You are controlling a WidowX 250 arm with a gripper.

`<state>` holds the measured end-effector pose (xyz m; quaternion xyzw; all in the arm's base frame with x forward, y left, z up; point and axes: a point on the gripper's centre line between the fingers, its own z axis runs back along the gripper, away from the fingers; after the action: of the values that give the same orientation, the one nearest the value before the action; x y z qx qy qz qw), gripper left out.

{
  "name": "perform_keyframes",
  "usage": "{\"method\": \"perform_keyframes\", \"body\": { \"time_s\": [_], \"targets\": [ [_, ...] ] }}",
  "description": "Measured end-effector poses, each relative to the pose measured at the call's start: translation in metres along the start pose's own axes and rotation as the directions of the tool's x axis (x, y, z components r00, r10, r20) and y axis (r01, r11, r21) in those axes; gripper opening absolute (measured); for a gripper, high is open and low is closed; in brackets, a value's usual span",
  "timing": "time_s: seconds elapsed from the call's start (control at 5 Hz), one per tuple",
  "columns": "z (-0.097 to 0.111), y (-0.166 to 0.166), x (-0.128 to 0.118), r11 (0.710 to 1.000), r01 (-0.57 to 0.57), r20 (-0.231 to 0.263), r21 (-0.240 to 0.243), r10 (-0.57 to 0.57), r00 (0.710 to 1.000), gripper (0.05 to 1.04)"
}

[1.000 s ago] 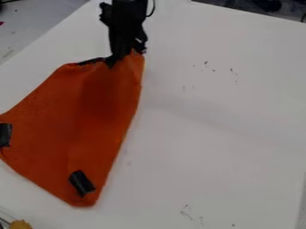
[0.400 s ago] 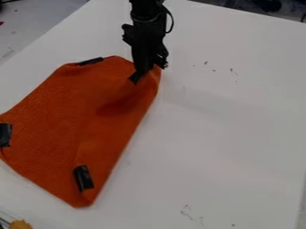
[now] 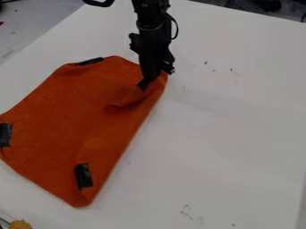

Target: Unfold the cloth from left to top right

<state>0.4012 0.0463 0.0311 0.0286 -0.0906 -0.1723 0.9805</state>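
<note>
On the counter's [image 3: 230, 138] left, the cloth [image 3: 51, 129] is seemingly being unfolded, its upper-right corner being pinched by the fingers [image 3: 143, 84], while a flattening pull toward the counter's right side is being called for.

At upper centre, the black two-finger pincer [image 3: 155, 79] grips the creased, angular orange fabric cloth [image 3: 65, 120], spread across the left of the flat white bench [image 3: 227, 143].
</note>
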Motion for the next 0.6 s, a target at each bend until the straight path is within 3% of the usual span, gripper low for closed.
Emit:
{"method": "perform_keyframes", "body": {
  "time_s": [0.6],
  "targets": [
    [-0.001, -0.038, 0.017, 0.992, 0.118, 0.034, -0.041, -0.116, 0.993, 0.055]
  ]
}}
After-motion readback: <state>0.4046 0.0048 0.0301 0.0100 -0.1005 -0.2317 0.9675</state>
